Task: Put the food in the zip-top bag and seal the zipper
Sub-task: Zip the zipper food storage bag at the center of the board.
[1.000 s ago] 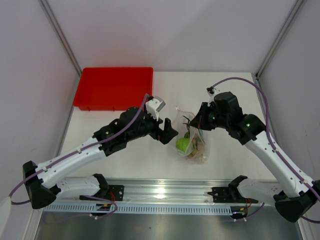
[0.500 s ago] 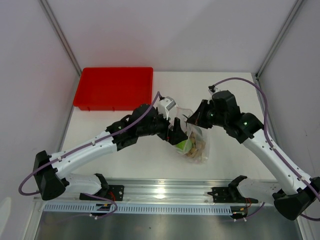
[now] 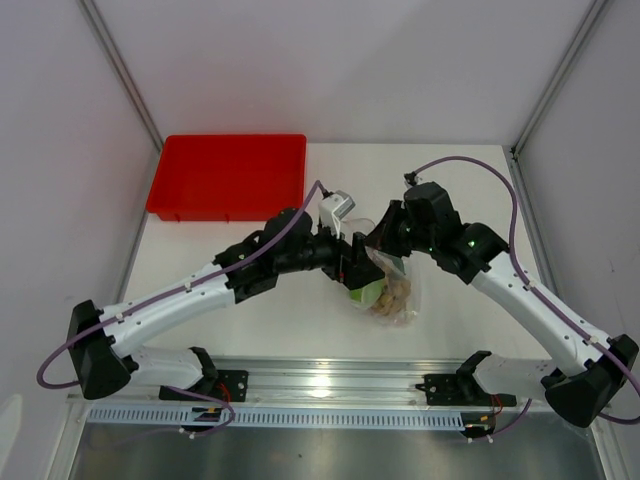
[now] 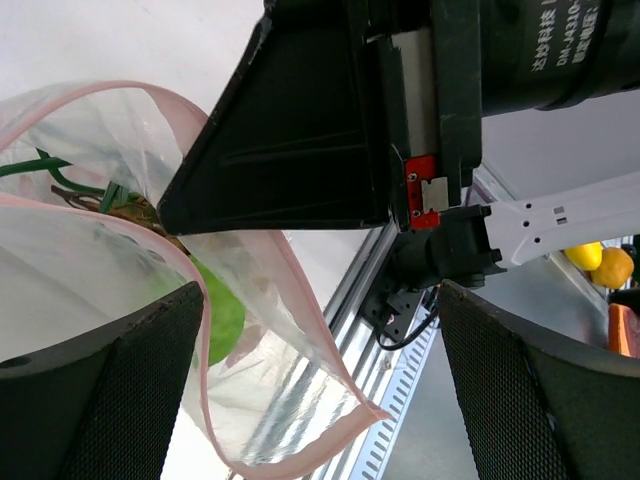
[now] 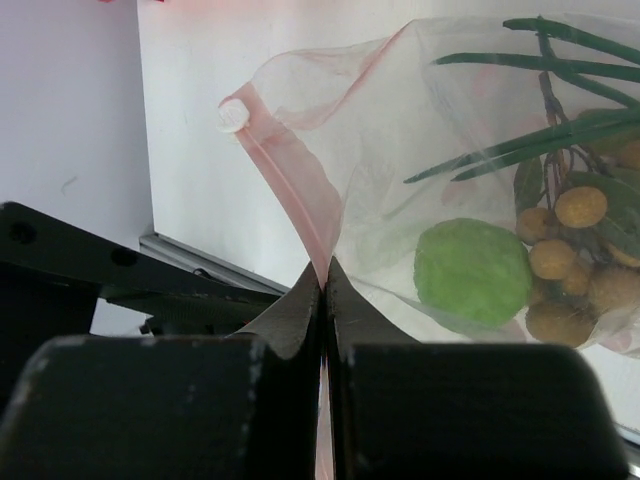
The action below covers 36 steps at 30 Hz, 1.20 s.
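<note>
The clear zip-top bag (image 3: 398,300) lies mid-table with the lime-green fruit (image 3: 362,292), the tan-brown fruits (image 3: 396,293) and the green leaves (image 5: 530,70) inside. My right gripper (image 5: 325,275) is shut on the pink zipper strip (image 5: 300,190) at the bag's mouth, and it shows in the top view (image 3: 382,238). My left gripper (image 4: 320,380) is open wide, with the open bag mouth and its pink strip (image 4: 300,300) between the fingers (image 4: 100,400). In the top view the left gripper (image 3: 352,268) is close against the right one. The fruit (image 5: 472,272) shows through the plastic.
The red tray (image 3: 228,175) stands at the back left of the table. The aluminium rail (image 3: 320,378) runs along the near edge, clear of the bag. A small white round tab (image 5: 233,116) sits on the zip strip. White walls enclose the table.
My left gripper has moved right, up to the bag's mouth, and now straddles it. My right gripper has shifted slightly left, still holding the zipper strip.
</note>
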Tool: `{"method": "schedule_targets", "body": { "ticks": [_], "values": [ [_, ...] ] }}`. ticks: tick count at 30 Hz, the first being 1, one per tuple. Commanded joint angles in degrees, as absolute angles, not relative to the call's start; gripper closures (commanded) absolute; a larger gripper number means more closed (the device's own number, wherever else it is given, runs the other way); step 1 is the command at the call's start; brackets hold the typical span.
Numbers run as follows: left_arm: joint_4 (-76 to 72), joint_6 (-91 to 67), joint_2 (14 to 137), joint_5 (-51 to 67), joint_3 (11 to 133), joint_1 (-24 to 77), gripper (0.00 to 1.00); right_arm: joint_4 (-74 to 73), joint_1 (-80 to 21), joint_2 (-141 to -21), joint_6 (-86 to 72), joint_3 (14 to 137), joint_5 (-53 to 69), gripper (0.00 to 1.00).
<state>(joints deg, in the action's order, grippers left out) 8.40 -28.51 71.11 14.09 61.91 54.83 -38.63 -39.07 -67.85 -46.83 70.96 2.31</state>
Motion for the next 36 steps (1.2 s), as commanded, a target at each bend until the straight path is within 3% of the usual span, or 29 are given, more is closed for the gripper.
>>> {"method": "schedule_targets", "body": {
  "ticks": [1,15,21,24,27,28,30,31,32,36],
  "values": [
    [10.80,-27.95,72.24,10.03,65.39,56.69,0.01,-35.51,-39.64,-66.97,-49.83,73.48,0.00,1.00],
    [21.97,-22.77,74.18,-18.88,68.99,65.39,0.00,-34.98,-39.82,-64.69,-52.12,72.16,0.18,1.00],
    [22.33,-21.97,76.02,-19.08,69.26,65.74,0.02,-34.28,-39.90,-64.60,-52.29,71.45,1.32,1.00],
    [21.71,-21.88,76.64,-18.46,69.35,65.66,0.12,-34.01,-39.90,-64.77,-52.29,71.37,1.67,0.99],
    [21.71,-21.89,77.17,-18.72,69.87,65.74,0.33,-34.36,-39.81,-64.95,-51.86,71.46,1.58,0.89],
    [21.80,-21.97,77.52,-18.72,70.22,65.74,0.47,-34.45,-39.81,-65.04,-51.59,71.46,1.58,0.82],
    [22.15,-21.89,77.78,-18.72,71.10,65.74,0.65,-34.63,-39.81,-65.47,-51.07,71.37,2.45,0.74],
    [22.32,-21.45,78.04,-19.07,71.28,65.74,0.86,-34.72,-39.73,-65.74,-50.63,71.45,2.98,0.66],
    [22.50,-21.01,78.13,-19.51,71.63,65.74,0.96,-35.50,-39.55,-65.92,-49.32,71.63,3.42,0.63],
    [22.51,-16.27,75.95,-18.99,71.11,65.39,0.99,-39.89,-37.80,-65.83,-43.35,73.73,4.83,0.48]
  ]
}}
